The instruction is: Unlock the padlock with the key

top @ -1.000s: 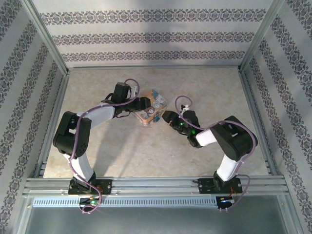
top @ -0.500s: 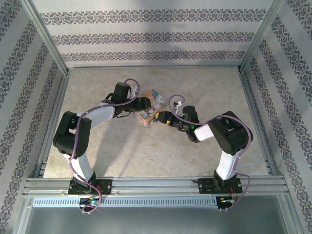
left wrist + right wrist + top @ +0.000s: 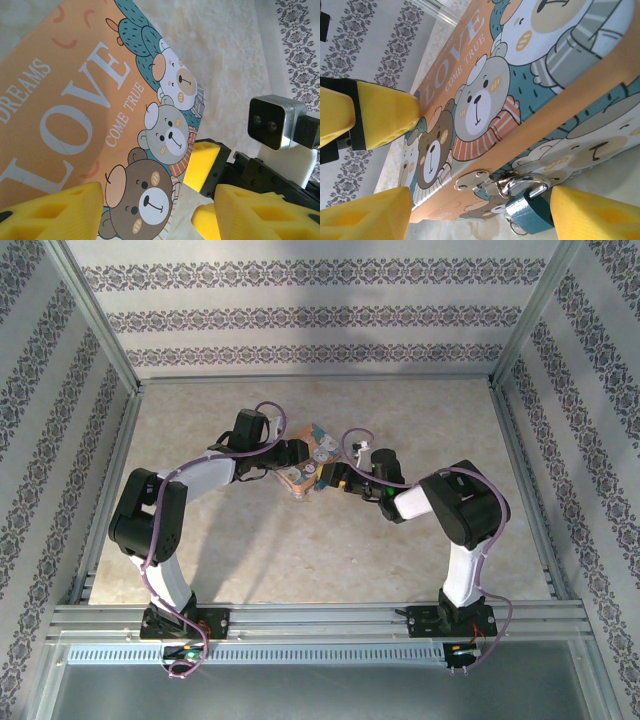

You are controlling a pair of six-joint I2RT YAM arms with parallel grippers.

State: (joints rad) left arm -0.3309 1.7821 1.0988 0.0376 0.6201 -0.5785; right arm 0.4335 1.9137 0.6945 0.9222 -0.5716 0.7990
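Starting at my right gripper [image 3: 482,210]: its two yellow pads [image 3: 590,215] stand well apart, released and gripping nothing. Between them hangs the padlock [image 3: 530,214], a small teal-blue body with a silvery shackle. It sits much nearer the right-hand pad, just beside it; whether they touch I cannot tell. The shackle passes through a silvery hasp [image 3: 479,184] on the orange front wall of a flat box [image 3: 470,65]. The box lid bears the white lettering "LOVE" and "COME TRUE" and a row of cartoon bears in scarves on a teal ground.

My left gripper [image 3: 160,200] is likewise released, its yellow pads wide apart. One pad overlaps the lid's near corner in the left wrist view; contact I cannot tell. The other pad sits off the box edge, beyond a strip of bare table. Across that strip, one of the right gripper's fingers [image 3: 206,164] and its grey wrist camera [image 3: 275,122] face the side of the box.

From above, the box lies slanted on the pale marbled table [image 3: 400,550], a little beyond its middle. My left gripper is against its left side and my right gripper is at the middle of its near right side. Both arms bend inward to meet there. Patterned wallpaper panels [image 3: 320,315] in a metal frame close the table on three sides.
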